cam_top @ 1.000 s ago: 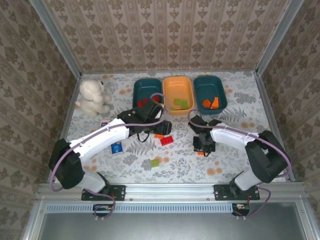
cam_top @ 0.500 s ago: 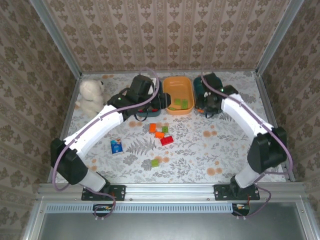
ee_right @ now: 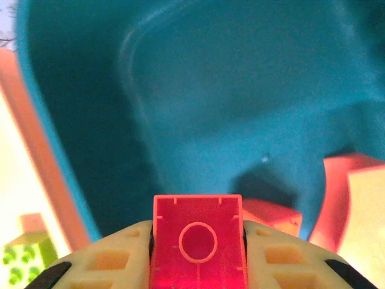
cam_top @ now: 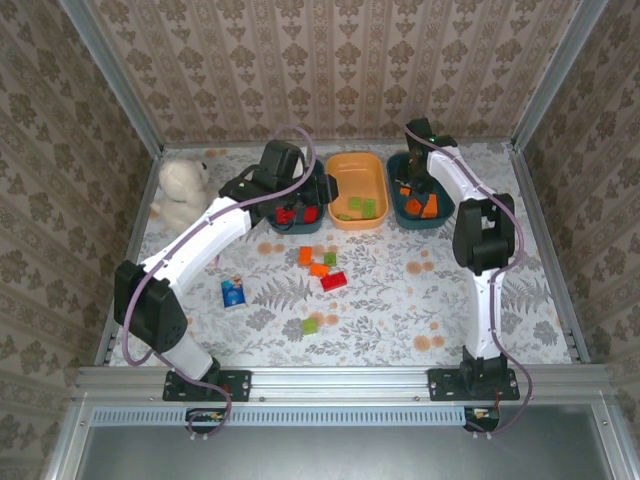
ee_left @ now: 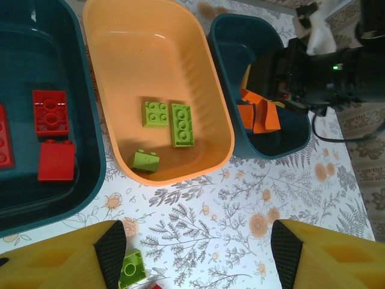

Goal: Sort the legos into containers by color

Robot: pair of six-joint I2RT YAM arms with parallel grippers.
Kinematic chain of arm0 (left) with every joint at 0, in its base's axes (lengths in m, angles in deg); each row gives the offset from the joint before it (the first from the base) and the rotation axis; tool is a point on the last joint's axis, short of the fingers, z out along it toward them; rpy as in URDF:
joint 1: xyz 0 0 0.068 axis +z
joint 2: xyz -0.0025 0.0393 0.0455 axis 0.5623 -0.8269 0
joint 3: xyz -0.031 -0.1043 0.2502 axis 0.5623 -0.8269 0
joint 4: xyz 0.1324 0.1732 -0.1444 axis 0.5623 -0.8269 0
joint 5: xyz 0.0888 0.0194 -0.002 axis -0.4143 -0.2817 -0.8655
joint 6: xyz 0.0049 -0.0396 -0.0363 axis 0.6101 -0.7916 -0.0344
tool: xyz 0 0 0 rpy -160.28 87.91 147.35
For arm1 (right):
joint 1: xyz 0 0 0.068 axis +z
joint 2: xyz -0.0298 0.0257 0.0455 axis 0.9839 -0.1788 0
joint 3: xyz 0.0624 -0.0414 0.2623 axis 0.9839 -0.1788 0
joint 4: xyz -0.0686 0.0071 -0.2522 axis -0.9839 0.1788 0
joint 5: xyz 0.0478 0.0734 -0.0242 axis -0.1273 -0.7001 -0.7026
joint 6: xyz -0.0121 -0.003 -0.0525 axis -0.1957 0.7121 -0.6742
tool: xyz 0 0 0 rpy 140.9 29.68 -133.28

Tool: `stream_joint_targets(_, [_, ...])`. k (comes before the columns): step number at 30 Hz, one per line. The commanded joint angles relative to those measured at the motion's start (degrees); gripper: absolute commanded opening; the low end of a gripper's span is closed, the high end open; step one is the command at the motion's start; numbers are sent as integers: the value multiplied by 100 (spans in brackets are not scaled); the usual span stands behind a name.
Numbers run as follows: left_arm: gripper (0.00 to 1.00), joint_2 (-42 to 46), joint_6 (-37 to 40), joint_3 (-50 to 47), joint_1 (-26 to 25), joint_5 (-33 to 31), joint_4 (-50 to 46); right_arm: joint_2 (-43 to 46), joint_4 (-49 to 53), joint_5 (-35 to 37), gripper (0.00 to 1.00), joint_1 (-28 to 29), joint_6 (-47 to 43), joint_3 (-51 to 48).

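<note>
Patterned wallpaper (cam_top: 340,70) walls in a worktop (cam_top: 420,310) covered with a floral print. Three tubs stand in a row along its far side: a left teal tub (ee_left: 24,66), an orange tub (ee_left: 138,54) in the middle and a right teal tub (ee_left: 231,42). The left teal tub holds red bricks (ee_left: 51,111). The orange tub holds three light green bricks (ee_left: 182,124), and the right teal tub holds orange bricks (ee_left: 258,115).

The left claw (ee_left: 198,253) hangs released above the near rims of the left teal tub and the orange tub. Its fingers are spread wide with nothing between them. The right claw (ee_right: 198,262) is clenched on an orange-red brick (ee_right: 197,226), whose hollow underside faces the wrist camera. It holds the brick over the inside of the right teal tub, on the side nearest the orange tub.

Nearer the arm bases, loose bricks lie on the worktop. Two loose orange bricks (cam_top: 306,256) have a loose green brick (cam_top: 330,259) just beside them and a loose red brick (cam_top: 334,281) close by. A second green brick (cam_top: 311,326) lies apart from that cluster, closer to the bases. A white teddy bear (cam_top: 180,190) sits in the far left corner. A blue-and-white carton (cam_top: 233,292) lies to the left of the loose bricks.
</note>
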State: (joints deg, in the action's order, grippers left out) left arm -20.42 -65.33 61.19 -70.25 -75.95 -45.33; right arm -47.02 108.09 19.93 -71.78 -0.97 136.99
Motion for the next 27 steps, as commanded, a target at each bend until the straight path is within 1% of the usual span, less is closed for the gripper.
stream_joint_targets(1, [69,287,-72,-68,87,18,-77,-293,289,-140,26,-66,-176,400])
stream_joint_targets(7, [69,410,-79,-231,114,-44,-193,-676,435,-183,27,-116,-352,725])
stream_joint_targets(14, [69,417,-129,-327,142,-43,-176,-617,635,-129,28,-107,-448,490])
stream_joint_targets(16, [69,408,-127,-319,149,-44,-176,-537,682,-128,32,-100,-445,400])
stream_joint_targets(18, [69,418,-125,-339,166,-32,-184,-385,639,-65,41,-98,-470,273])
stream_joint_targets(21, [69,505,-109,-406,202,-29,-232,-60,467,28,50,-89,-491,139])
stream_joint_targets(24, [69,682,-80,-580,228,-37,-271,254,408,100,56,-56,-554,221])
stream_joint_targets(27, [70,881,19,-787,246,-16,-343,542,479,172,59,-13,-576,405])
